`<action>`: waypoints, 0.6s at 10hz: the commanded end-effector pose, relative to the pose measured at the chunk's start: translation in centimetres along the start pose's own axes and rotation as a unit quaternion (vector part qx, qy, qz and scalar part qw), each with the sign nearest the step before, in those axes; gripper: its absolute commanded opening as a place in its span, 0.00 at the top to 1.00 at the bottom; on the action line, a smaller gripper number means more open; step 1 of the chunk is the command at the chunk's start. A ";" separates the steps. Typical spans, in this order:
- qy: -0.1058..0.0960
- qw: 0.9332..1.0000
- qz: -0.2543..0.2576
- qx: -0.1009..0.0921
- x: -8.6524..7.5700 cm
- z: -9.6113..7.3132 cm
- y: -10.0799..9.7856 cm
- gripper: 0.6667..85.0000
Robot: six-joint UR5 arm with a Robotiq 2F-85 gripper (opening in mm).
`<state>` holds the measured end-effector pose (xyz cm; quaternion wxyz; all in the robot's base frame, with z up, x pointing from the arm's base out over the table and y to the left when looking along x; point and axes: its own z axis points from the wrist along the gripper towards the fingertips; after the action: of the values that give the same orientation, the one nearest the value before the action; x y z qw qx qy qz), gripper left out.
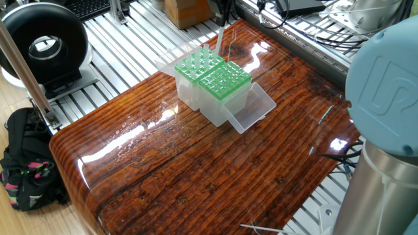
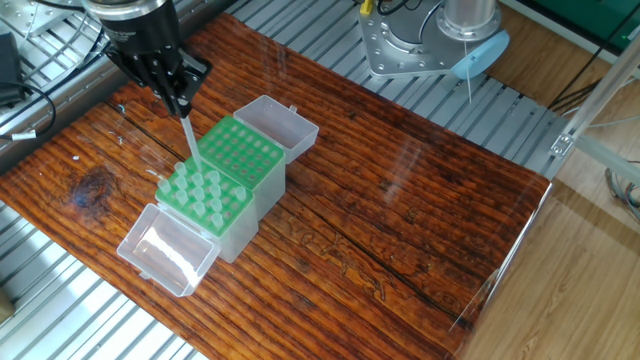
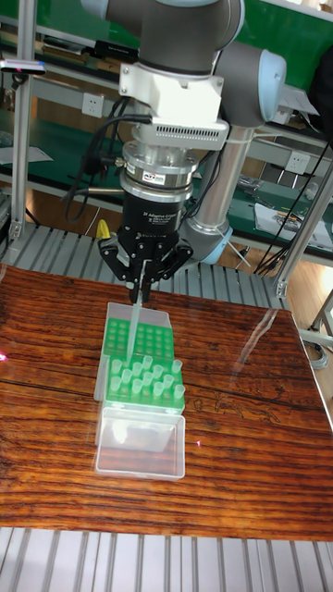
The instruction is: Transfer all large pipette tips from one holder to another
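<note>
The gripper (image 2: pixel 178 103) is pinching one of the large pipette tips (image 2: pixel 188 143) by its top, hanging it point-down over the green racks (image 2: pixel 222 170), which are sitting near the desk's (image 2: pixel 400 200) far edge in the tall view. Other tips (image 3: pixel 143 377) are standing in the nearer rack.

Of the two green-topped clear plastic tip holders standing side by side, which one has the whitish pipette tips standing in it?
The green-topped holder with tips is the one nearer the lying open lid. The other holder shows only bare holes; the gripper holds one tip at the holder with tips.
</note>
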<state>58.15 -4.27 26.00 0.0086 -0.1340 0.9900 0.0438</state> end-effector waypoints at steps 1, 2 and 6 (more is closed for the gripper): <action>-0.004 1.000 -0.001 -0.007 -0.1 0.0 0.4 0.79; -0.005 1.000 -0.004 -0.007 -0.2 0.0 0.4 0.78; -0.005 1.000 -0.011 -0.011 -0.2 0.0 0.6 0.74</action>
<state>58.10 -4.03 25.92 0.0098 -0.1409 0.9888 0.0478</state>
